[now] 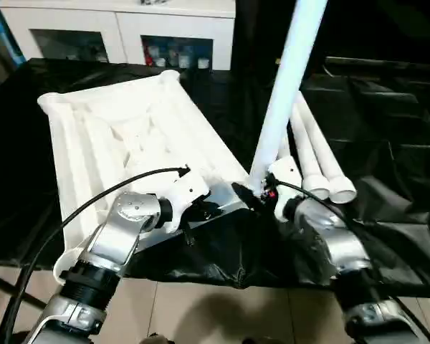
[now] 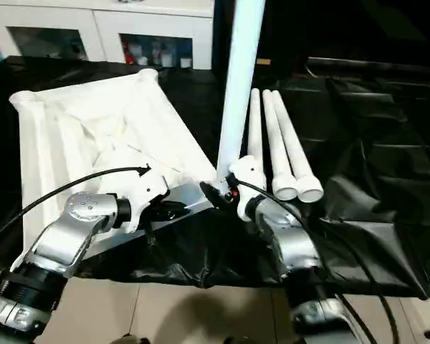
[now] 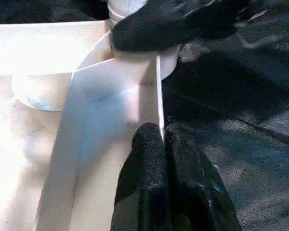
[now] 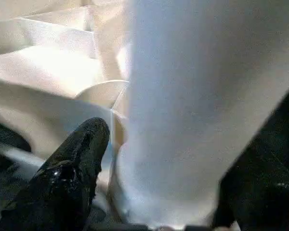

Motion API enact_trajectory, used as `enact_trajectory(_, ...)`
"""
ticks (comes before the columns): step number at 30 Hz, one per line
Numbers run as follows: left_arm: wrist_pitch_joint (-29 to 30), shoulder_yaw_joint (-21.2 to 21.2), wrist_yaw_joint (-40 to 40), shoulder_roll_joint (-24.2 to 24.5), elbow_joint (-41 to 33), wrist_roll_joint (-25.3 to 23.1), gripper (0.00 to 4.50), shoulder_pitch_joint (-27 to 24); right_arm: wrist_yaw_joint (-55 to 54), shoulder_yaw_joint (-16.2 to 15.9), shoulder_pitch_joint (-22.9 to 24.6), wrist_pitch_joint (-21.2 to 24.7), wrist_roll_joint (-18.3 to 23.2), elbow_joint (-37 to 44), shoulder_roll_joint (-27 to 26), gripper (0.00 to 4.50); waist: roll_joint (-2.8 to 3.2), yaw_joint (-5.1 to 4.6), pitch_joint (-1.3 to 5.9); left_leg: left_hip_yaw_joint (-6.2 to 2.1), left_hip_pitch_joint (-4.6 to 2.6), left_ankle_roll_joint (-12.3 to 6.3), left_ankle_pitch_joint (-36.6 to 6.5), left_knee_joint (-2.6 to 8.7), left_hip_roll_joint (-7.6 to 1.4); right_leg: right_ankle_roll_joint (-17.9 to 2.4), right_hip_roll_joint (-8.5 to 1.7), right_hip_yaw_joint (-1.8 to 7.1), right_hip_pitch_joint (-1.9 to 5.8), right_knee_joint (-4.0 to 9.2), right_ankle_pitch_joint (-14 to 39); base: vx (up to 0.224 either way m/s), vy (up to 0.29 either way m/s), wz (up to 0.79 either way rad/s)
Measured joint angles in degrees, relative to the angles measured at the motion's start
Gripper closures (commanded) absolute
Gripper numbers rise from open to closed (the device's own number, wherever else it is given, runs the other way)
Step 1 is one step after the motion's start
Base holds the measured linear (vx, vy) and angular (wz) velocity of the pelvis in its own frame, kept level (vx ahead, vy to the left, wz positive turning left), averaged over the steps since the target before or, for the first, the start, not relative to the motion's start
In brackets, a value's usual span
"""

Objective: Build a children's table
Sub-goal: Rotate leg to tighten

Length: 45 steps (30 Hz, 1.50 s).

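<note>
The white plastic square tabletop (image 1: 129, 136) lay ribbed side up on the black sheet (image 1: 387, 208), filling the left half of the head view, with one long white tubular leg (image 1: 290, 79) standing upright in its near corner socket at centre frame. The left gripper (image 3: 163, 139) was pinched shut on the tabletop's thin raised rim, while the right gripper (image 4: 178, 159) had its black fingers (image 4: 77, 159) spread wide to either side of the leg's base. Three spare white legs (image 2: 283, 154) lay together right of centre, and a white glass-fronted cabinet (image 1: 129, 32) stood along the top left.
</note>
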State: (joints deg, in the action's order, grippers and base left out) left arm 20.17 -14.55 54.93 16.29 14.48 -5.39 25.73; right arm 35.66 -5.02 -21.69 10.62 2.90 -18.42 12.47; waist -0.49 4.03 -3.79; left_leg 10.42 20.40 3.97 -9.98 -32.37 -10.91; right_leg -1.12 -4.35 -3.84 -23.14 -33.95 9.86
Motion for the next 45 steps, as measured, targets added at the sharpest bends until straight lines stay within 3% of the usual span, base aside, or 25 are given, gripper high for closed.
enact_trajectory(7, -0.7, -0.4, -0.9, -0.3, 1.7, 0.0, 4.50, 0.9, 4.4, 0.2, 3.1, 3.3, 1.8, 8.7, 4.7, 0.85, 0.05, 0.09, 0.04, -0.03, -0.07, 0.00, 0.0, -0.06, -0.01, 0.3, 0.00, 0.00, 0.12, -0.09, 0.1, 0.000, 0.000, 0.00)
enact_trajectory(11, -1.4, -1.1, -1.6, -0.9, 2.2, 0.0, 4.50, 1.0, 7.7, 0.8, 7.1, 6.1, 3.4, 14.9, 9.9, 0.85, 0.18, 1.08, 0.14, -0.04, -0.01, -0.02, 0.0, -0.15, -0.01, 0.1, -0.01, 0.00, 0.15, -0.10, 0.1, 0.000, 0.000, 0.00)
enact_trajectory(13, -1.3, -1.0, -2.0, -1.1, 2.4, 0.2, 4.06, 1.1, 10.0, 0.8, 8.9, 8.1, 4.4, 18.0, 11.9, 0.72, 0.11, 1.09, 0.15, -0.04, 0.01, -0.02, 0.0, -0.17, -0.02, 0.2, 0.00, 0.00, 0.15, -0.11, 0.1, 0.000, 0.000, 0.00)
enact_trajectory(19, -2.5, 0.7, -6.0, -2.3, 4.1, 0.9, 3.60, 1.3, 12.1, 0.8, 13.0, 13.5, 6.3, 24.8, 14.9, 0.72, 0.03, 0.91, 0.13, -0.07, 0.09, -0.03, 0.0, -0.28, -0.04, 0.5, 0.00, -0.01, 0.09, -0.12, 0.1, 0.000, 0.000, 0.00)
enact_trajectory(25, -2.9, 4.9, -10.0, -2.3, 1.4, 1.9, 3.60, 2.1, 10.2, 0.3, 13.1, 18.0, 6.7, 26.4, 13.5, 0.72, 0.08, 0.99, 0.16, -0.15, 0.13, -0.03, 0.0, -0.28, -0.05, 0.5, 0.01, -0.08, 0.07, -0.15, 0.1, 0.000, 0.000, 0.00)
enact_trajectory(28, -0.8, 8.5, -12.1, -1.0, -1.8, 3.1, 3.60, 3.2, 6.8, -1.2, 12.2, 18.8, 5.7, 24.6, 9.4, 0.72, 0.10, 0.79, 0.17, -0.21, 0.14, -0.03, 0.0, -0.32, -0.06, 0.2, 0.06, -0.09, 0.06, -0.17, -0.1, 0.000, 0.000, 0.00)
enact_trajectory(32, 2.9, 12.4, -14.7, 2.9, -6.5, 3.2, 3.60, 3.7, 1.6, -3.0, 9.1, 18.6, 3.8, 19.8, 4.8, 0.72, 0.62, 0.87, 0.31, -0.25, 0.25, -0.02, 0.0, -0.39, -0.01, 0.1, 0.02, -0.08, 0.02, -0.15, -0.1, 0.000, 0.000, 0.00)
enact_trajectory(36, 6.6, 15.2, -18.7, 9.0, -7.3, -1.3, 3.60, 2.6, -0.9, -4.6, 7.6, 18.4, 2.0, 17.4, 2.9, 0.72, 0.64, 0.89, 0.30, -0.32, 0.25, -0.01, 0.0, -0.39, -0.05, 0.1, 0.07, -0.11, 0.02, -0.18, -0.1, 0.000, 0.000, 0.00)
enact_trajectory(39, 9.2, 16.9, -20.7, 13.0, -7.7, -4.6, 3.96, -0.6, -1.9, -5.2, 7.3, 18.8, 1.7, 17.4, 2.3, 0.72, 0.62, 0.77, 0.31, -0.32, 0.24, 0.00, 0.0, -0.39, -0.03, 0.2, 0.07, -0.10, 0.04, -0.17, -0.1, 0.000, 0.000, 0.00)
enact_trajectory(45, 12.0, 17.0, -23.1, 16.0, -8.1, -7.9, 4.43, -4.1, -2.8, -6.2, 6.3, 20.5, 0.7, 17.0, 2.4, 1.32, 0.55, 1.16, 0.31, -0.37, 0.19, 0.01, 0.0, -0.40, -0.02, 0.3, 0.07, -0.09, 0.12, -0.19, 0.0, 0.000, 0.000, 0.00)
